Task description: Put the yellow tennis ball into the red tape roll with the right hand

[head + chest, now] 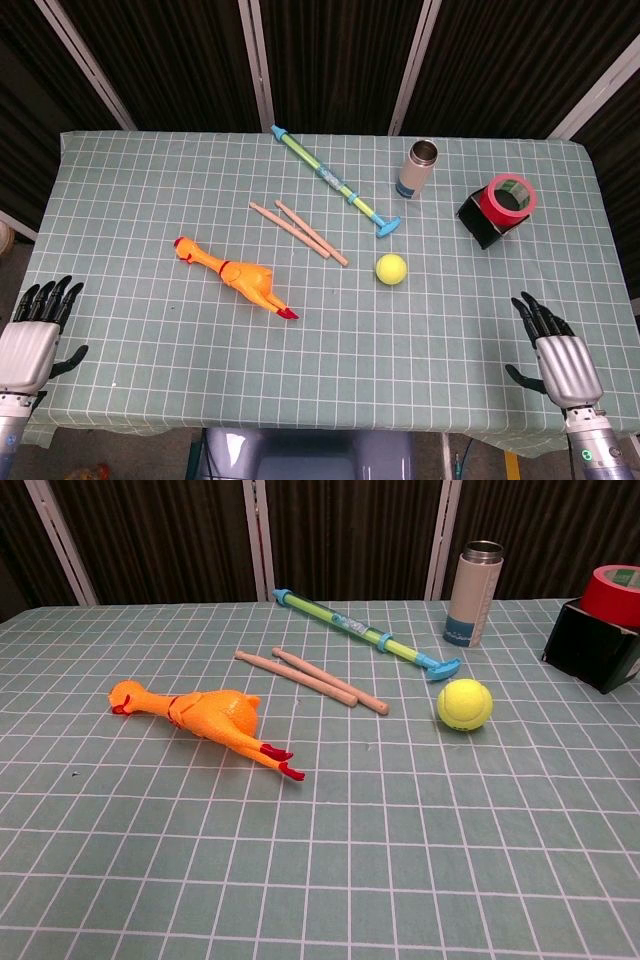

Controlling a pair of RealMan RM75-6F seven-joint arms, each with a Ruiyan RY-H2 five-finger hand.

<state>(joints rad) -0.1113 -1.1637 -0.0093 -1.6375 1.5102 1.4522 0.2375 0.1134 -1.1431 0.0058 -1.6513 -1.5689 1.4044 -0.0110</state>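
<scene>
The yellow tennis ball [391,268] [464,704] lies on the checked tablecloth right of centre. The red tape roll [511,196] [613,588] rests tilted on top of a black box [486,223] [592,646] at the back right. My right hand [558,353] hovers open at the table's front right edge, fingers spread, well short of the ball. My left hand [30,332] is open at the front left edge. Neither hand shows in the chest view.
A steel-topped bottle [418,168] [472,593] stands behind the ball. A green and blue toy pump [333,181] and two wooden sticks [300,232] lie mid-table. An orange rubber chicken [236,275] [207,720] lies to the left.
</scene>
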